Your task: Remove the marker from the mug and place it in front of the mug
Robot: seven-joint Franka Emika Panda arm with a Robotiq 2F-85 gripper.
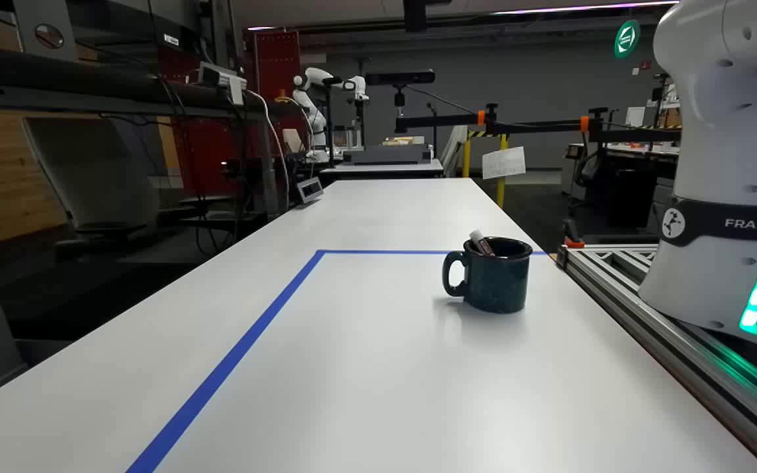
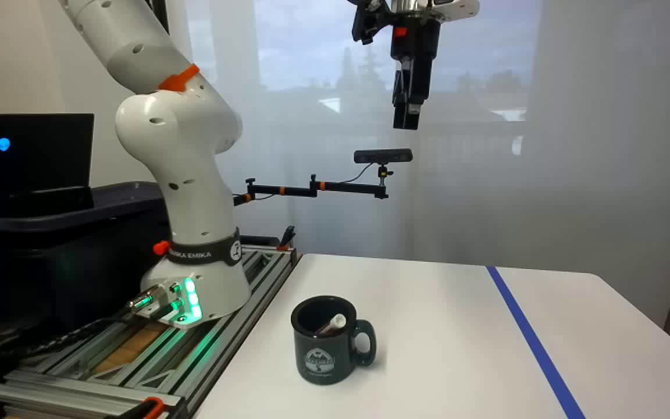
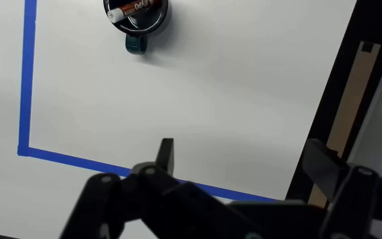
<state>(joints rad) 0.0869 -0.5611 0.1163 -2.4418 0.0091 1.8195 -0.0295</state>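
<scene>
The dark teal mug (image 1: pixel 497 282) stands upright on the white table; it also shows in an exterior view (image 2: pixel 335 361) and at the top of the wrist view (image 3: pixel 147 20). The marker, reddish-brown with a white end, leans inside the mug, its white end at the rim near the handle side. The marker (image 1: pixel 483 244) shows in both exterior views (image 2: pixel 332 325) and in the wrist view (image 3: pixel 134 8). My gripper (image 2: pixel 406 119) hangs high above the table, well above and away from the mug. In the wrist view the gripper (image 3: pixel 242 154) has its fingers wide apart with nothing between them.
Blue tape (image 1: pixel 240 348) marks lines on the white table (image 1: pixel 378 381). The robot's base stands on a metal frame (image 2: pixel 207 372) along the table edge near the mug. A camera on a jointed black arm (image 2: pixel 382 156) stands behind the table.
</scene>
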